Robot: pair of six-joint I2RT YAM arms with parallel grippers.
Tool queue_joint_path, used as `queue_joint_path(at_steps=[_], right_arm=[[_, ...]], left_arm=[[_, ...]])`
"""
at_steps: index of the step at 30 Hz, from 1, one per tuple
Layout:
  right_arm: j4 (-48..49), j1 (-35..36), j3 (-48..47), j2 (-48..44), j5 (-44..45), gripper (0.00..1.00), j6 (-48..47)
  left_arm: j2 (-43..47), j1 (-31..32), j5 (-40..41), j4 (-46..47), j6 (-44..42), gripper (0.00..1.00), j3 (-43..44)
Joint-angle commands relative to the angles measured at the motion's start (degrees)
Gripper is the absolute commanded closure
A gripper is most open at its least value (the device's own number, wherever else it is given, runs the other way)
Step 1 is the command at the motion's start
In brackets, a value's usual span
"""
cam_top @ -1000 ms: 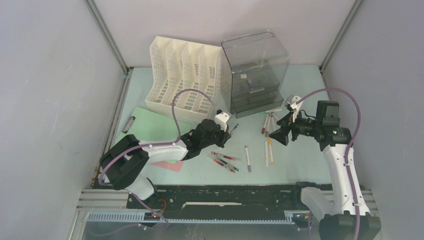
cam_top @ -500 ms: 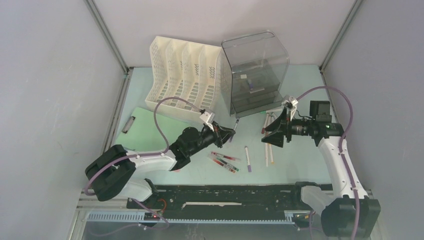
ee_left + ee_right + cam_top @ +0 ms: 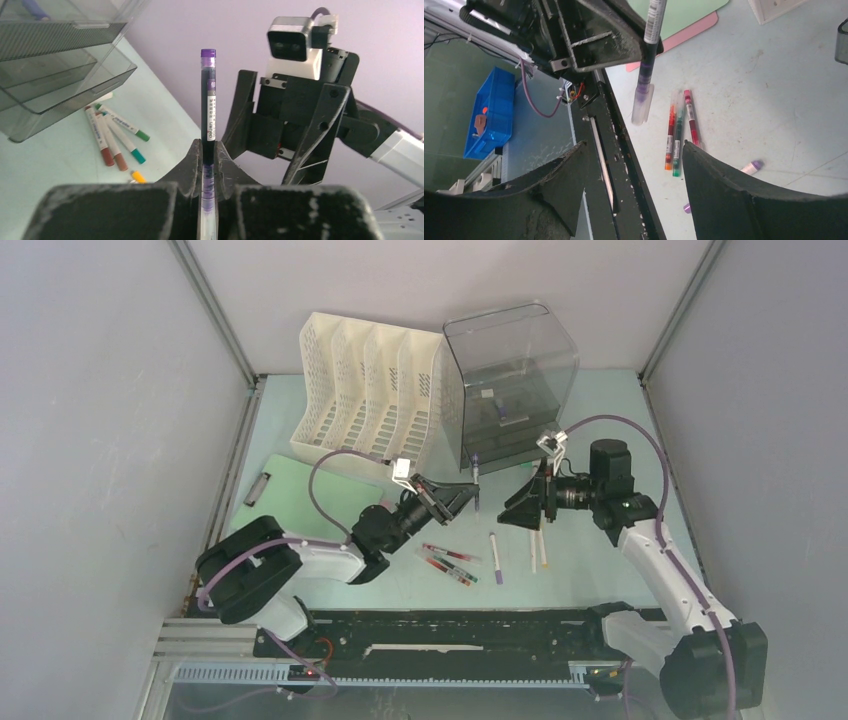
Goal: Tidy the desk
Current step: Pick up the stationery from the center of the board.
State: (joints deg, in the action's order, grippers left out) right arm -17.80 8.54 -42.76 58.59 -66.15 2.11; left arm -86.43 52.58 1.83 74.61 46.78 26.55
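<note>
Left gripper (image 3: 207, 150) is clamped tight on a purple pen (image 3: 208, 95), raised just in front of the smoky drawer unit (image 3: 510, 380), and the pen's lower half sticks out below the fingers. Right gripper (image 3: 518, 505) gapes wide, empty, facing it, also before that unit. The desk (image 3: 610, 410) spreads beneath the unit. Loose markers (image 3: 112, 137) lie at its foot, partly hidden from overhead.

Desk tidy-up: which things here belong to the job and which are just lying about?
Job: desk, purple pen in the left gripper, loose pens, markers, green clipboard, white file rack, grey drawer box.
Lying about: blue bin off the desk.
</note>
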Motion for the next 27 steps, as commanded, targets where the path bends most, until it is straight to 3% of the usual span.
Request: queue_joint_path(at_steps=[1, 12, 27], right_arm=[[7.29, 3.14, -0.24, -1.54, 6.70, 0.25, 7.79], [8.53, 6.03, -0.13, -1.24, 8.51, 0.29, 9.18], [9.53, 8.09, -0.13, -0.58, 8.74, 0.39, 9.59]], left_arm=[[-0.72, 1.99, 4.96, 5.47, 2.70, 1.00, 3.17], [-2.29, 5.57, 9.86, 5.64, 1.72, 1.00, 4.96], [-4.35, 7.08, 9.69, 5.72, 1.20, 1.00, 6.98]])
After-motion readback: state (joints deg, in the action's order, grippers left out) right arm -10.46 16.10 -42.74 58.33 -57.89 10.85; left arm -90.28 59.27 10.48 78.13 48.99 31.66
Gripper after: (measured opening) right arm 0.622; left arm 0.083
